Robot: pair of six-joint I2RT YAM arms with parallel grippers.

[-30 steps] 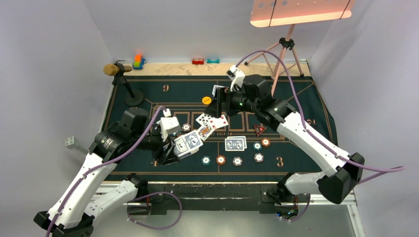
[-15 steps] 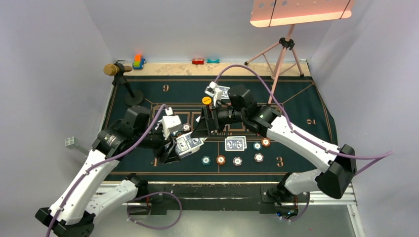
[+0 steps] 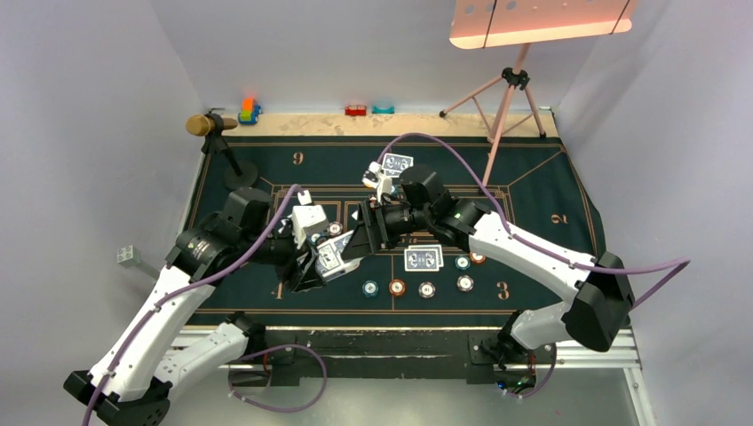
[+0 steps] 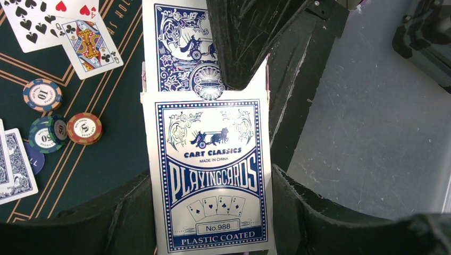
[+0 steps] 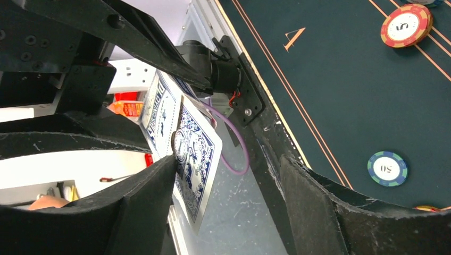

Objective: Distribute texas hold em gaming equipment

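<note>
Playing-card pack (image 4: 210, 180) sits clenched in the left claw (image 3: 327, 263), over the mat (image 3: 533, 169) toward its eight o'clock side. One blue-backed card (image 5: 198, 159) pokes out, and the right claw (image 5: 228, 186) straddles it, jaws apart. A dealing step, I judge: next, pinch that card and draw it clear.

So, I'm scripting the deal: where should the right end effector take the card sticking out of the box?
Grip the card by its exposed end, coming from beyond the box's mouth, a finger on each face. The box covers the rest.
</note>
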